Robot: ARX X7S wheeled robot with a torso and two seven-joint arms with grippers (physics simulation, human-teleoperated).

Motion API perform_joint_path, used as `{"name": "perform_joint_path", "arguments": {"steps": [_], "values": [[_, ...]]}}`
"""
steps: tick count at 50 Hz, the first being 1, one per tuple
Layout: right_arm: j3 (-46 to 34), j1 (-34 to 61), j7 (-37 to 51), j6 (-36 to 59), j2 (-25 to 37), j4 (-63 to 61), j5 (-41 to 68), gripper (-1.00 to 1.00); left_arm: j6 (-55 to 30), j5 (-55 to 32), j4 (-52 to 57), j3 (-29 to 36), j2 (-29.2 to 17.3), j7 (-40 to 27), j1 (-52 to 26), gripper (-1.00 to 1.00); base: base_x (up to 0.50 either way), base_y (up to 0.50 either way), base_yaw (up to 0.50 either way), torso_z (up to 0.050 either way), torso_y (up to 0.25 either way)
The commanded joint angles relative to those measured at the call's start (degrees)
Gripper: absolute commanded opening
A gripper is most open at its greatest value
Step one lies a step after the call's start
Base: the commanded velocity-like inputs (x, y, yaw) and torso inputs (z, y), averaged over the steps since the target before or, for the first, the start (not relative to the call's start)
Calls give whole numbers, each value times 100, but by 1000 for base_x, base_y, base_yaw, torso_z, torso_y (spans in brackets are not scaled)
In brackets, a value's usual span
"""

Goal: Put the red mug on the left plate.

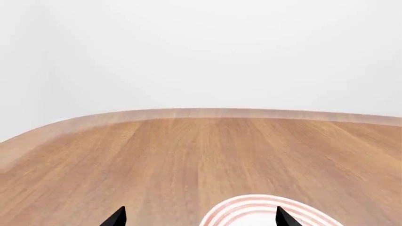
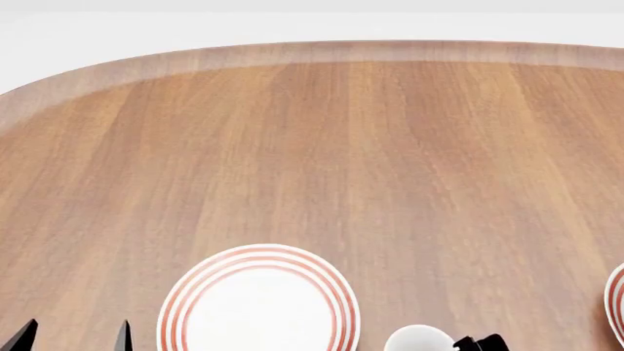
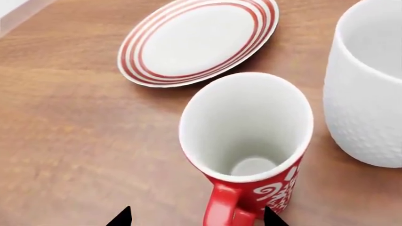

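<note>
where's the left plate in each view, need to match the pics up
Head view: the left plate sits at the bottom, left of centre, its near edge cut off by the frame.
Left wrist view: only an arc of its ringed rim shows at the bottom edge, centre-right.
Right wrist view: the whole plate lies at the top, beyond the red mug.
Shared landmark: the plate's thin red concentric rings, on the wooden table.

The small red ceramic mug (image 3: 248, 155) carries white scrollwork and a white inside; beside it, the round white plate (image 3: 197, 40) shows thin red rings.
</note>
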Motion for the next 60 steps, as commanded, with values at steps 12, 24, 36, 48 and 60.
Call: {"name": "perform_joint_path", "arguments": {"steps": [12,24,36,48,60], "values": [[-97,18,35,-82,43,88,143,-100,20,-17,-4,41,-34,-48,-6,100,0,0,0,0,0],[-193,-67,109,-67,88,-128,173,-100,30,-31,21,63,-57,-67,0,100,0,0,0,0,0],[-590,-221,244,147,260,-955,-36,-100,53,-41,-1,83,-72,-82,-13,100,0,0,0,0,1],[-1327,-429,522,745,539,-2701,-380,-100,45,-77,34,85,-101,-109,0,100,0,0,0,0,0],[-1813,-516,695,1140,699,-3821,-568,-100,59,-76,38,95,-120,-137,-6,100,0,0,0,0,0]]}}
